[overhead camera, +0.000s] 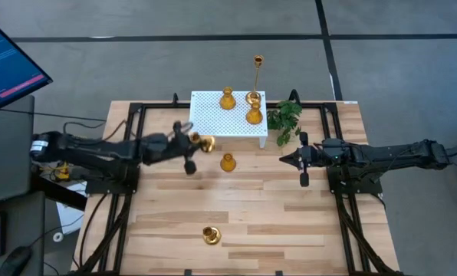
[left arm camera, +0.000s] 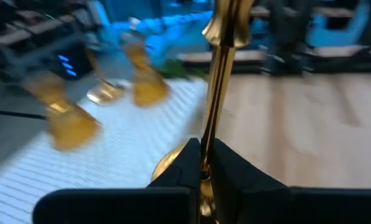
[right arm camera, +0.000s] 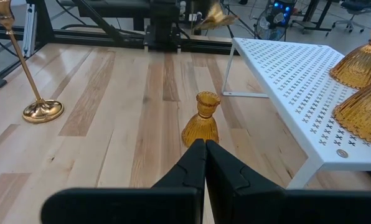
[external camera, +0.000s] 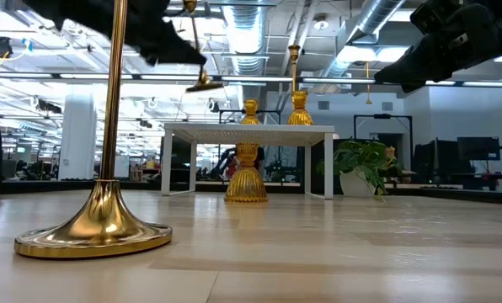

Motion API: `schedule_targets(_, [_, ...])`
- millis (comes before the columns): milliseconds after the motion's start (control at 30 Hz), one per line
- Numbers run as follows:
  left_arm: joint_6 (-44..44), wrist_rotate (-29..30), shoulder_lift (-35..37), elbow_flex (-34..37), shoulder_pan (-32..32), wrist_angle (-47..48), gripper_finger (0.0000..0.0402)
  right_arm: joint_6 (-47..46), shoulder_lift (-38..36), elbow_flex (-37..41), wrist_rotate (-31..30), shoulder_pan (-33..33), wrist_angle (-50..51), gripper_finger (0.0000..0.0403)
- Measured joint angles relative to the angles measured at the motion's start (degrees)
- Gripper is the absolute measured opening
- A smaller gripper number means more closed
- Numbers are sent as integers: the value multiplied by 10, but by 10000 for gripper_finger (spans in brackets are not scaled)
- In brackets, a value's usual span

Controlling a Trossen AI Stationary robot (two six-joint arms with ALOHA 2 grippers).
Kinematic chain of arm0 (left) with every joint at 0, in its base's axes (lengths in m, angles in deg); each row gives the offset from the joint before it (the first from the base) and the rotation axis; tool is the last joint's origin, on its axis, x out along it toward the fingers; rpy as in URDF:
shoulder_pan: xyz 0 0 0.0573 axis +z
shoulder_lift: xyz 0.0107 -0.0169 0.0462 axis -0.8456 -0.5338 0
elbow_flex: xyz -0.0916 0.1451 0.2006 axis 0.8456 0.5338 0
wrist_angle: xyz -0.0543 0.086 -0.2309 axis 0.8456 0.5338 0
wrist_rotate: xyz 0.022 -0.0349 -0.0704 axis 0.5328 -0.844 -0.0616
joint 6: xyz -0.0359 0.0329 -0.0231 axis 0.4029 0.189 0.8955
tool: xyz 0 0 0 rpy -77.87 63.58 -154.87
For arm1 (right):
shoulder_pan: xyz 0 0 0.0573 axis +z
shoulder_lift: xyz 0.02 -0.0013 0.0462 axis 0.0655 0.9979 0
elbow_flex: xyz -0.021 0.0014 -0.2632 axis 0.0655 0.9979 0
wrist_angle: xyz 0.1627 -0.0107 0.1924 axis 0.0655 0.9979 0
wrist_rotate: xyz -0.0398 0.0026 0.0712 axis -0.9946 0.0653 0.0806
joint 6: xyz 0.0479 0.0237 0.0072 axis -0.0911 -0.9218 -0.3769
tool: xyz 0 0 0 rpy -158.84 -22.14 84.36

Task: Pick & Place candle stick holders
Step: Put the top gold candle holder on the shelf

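Observation:
My left gripper (overhead camera: 192,141) is shut on a tall thin-stemmed gold candle stick holder (external camera: 196,50), held above the table just in front of the white perforated stand (overhead camera: 228,115). Two squat gold holders (overhead camera: 227,98) (overhead camera: 254,115) and a tall one (overhead camera: 257,73) stand on the stand by their bases. Another squat holder (overhead camera: 228,162) stands on the table in front of the stand. Another tall holder (overhead camera: 210,234) stands near the front edge. My right gripper (overhead camera: 288,159) is shut and empty, hovering to the right of the squat holder on the table (right arm camera: 202,127). My left gripper pinches the tall holder's thin stem (left arm camera: 206,163) between its two fingers (left arm camera: 235,171). The fingers come about level from the table's left and lie across the stem. The holder is lifted clear, near upright and a little tilted, with its round base (external camera: 205,84) lowest.
A green potted plant stands at the stand's right end, close to my right gripper. Black frame rails (overhead camera: 129,176) run along both sides of the wooden table. There is open table between the squat holder and the front tall holder.

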Motion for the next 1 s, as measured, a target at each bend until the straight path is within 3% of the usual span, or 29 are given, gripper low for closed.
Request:
schedule_targets(267, [-33, -16, -2, -89, 165, 76, 14, 4, 0, 0, 0, 0, 5, 0])
schedule_targets(600, [36, -222, -51, -102, 381, 76, 14, 6, 0, 0, 0, 0, 5, 0])
schedule_targets(767, [45, -277, -125, -148, 422, 75, 13, 6, 0, 0, 0, -1, 4, 0])
schedule_targets(1000, [43, -288, -206, -220, 428, 96, 13, 6, 0, 0, 0, -1, 4, 0])
